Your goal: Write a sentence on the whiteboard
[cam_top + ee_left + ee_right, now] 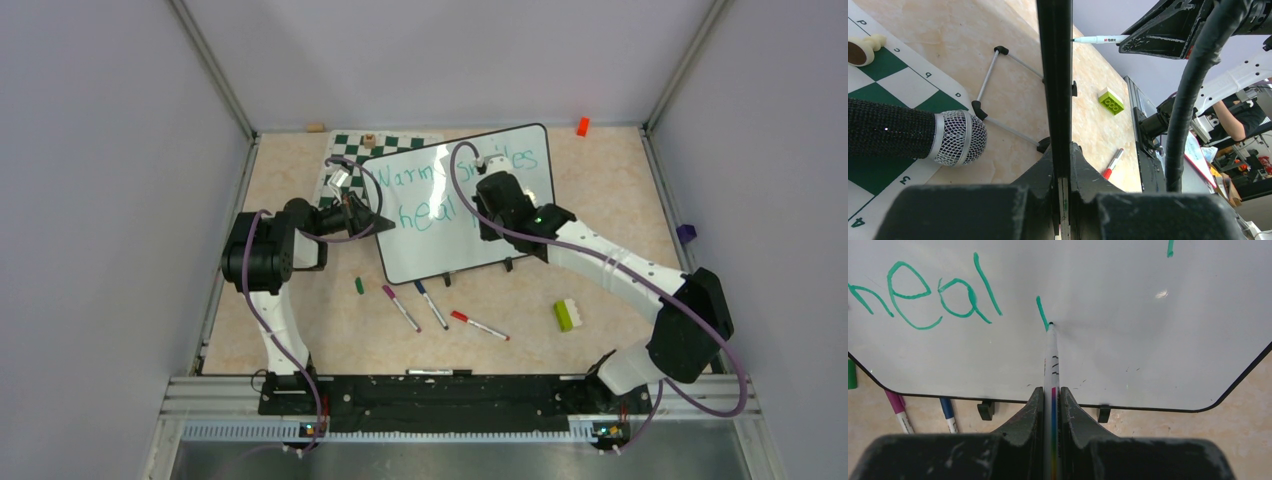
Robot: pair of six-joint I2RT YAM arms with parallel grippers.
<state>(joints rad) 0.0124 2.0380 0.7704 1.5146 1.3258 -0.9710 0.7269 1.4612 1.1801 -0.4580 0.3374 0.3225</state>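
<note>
While the sentence (923,300) reads "Warm smiles heal" on the whiteboard (440,255) (propped beside the chess mat (345,150), its edge pinched by the left gripper (1062,160)), the right gripper (1051,397) — clamped on a marker (1051,355) — has just one stroke (1041,310) of what looks like the last word down.

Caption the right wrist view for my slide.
Right gripper holds a marker with its tip on the whiteboard, at a green stroke after "heal".

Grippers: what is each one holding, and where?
The right gripper pinches a marker by its barrel, tip on the whiteboard; the left gripper clamps the whiteboard's edge.
</note>
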